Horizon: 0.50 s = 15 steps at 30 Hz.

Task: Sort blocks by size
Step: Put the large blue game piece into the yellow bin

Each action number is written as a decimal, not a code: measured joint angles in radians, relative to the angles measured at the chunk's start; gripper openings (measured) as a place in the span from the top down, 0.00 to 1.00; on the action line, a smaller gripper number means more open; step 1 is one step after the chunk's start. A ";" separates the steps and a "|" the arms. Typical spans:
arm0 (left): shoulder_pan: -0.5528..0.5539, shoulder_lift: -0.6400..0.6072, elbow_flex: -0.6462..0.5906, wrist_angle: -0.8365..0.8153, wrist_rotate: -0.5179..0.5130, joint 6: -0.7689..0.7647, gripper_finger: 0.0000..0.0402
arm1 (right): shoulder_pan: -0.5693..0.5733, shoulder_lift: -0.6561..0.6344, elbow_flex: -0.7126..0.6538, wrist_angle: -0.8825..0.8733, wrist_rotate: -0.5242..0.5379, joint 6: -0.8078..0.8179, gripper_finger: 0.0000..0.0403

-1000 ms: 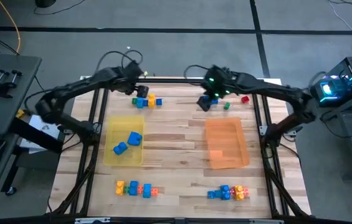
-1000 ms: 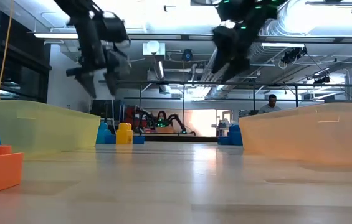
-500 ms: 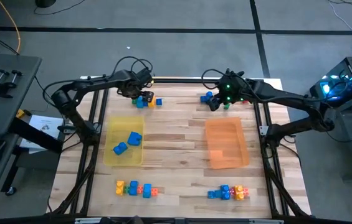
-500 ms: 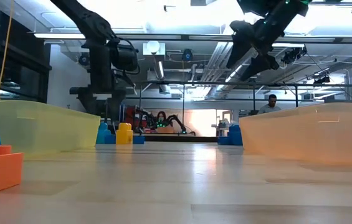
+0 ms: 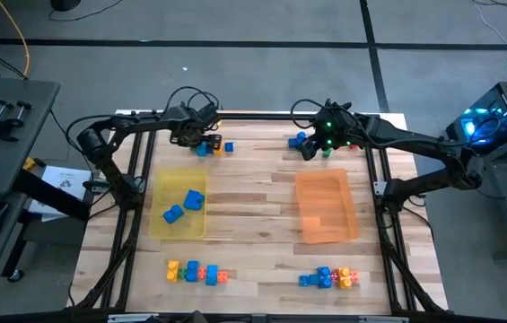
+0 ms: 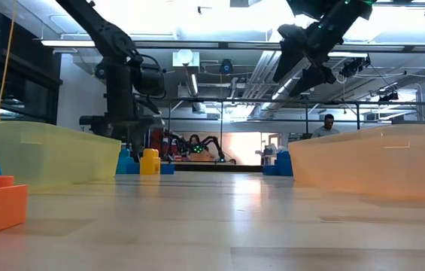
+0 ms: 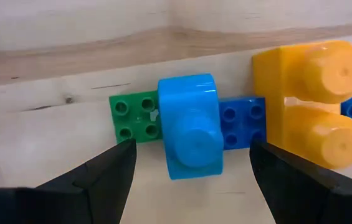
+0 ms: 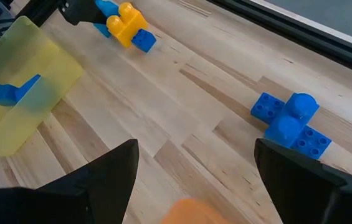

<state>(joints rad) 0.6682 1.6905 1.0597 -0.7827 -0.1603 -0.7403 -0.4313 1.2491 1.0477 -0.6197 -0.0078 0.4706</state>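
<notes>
Lining up my left claw (image 7: 191,177), fingers spread and empty, I see the blue brick (image 7: 190,124) dead ahead between them, its long axis running toward me. My right claw (image 8: 194,186) hovers, also spread, near another blue cluster (image 8: 293,121) on the desk (image 5: 262,233).

A light-blue brick (image 7: 189,127) sits among green (image 7: 135,116), dark-blue (image 7: 243,119) and yellow bricks (image 7: 309,102); the trays are translucent yellow (image 5: 179,204) and orange (image 5: 326,207).

We see a wood-plank bench (image 5: 253,229). Yellow tray (image 5: 179,204) sits left-centre, orange tray (image 5: 327,206) right-centre. Block clusters near back edge, left (image 5: 211,146) & right (image 5: 301,141); two more near front edge, left (image 5: 197,272) & right (image 5: 328,278).
</notes>
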 joint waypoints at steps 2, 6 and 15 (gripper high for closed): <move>0.000 0.000 0.000 0.007 -0.005 -0.003 0.28 | 0.000 0.000 0.000 0.000 0.000 0.000 0.22; 0.000 0.000 0.000 0.043 -0.007 -0.017 0.33 | 0.000 0.000 0.000 0.000 0.000 -0.003 0.22; 0.000 0.000 0.000 0.048 -0.010 -0.018 0.48 | 0.000 0.000 0.000 0.000 0.000 -0.007 0.22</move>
<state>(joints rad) 0.6682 1.6905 1.0595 -0.7345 -0.1699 -0.7586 -0.4313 1.2491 1.0481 -0.6197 -0.0074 0.4633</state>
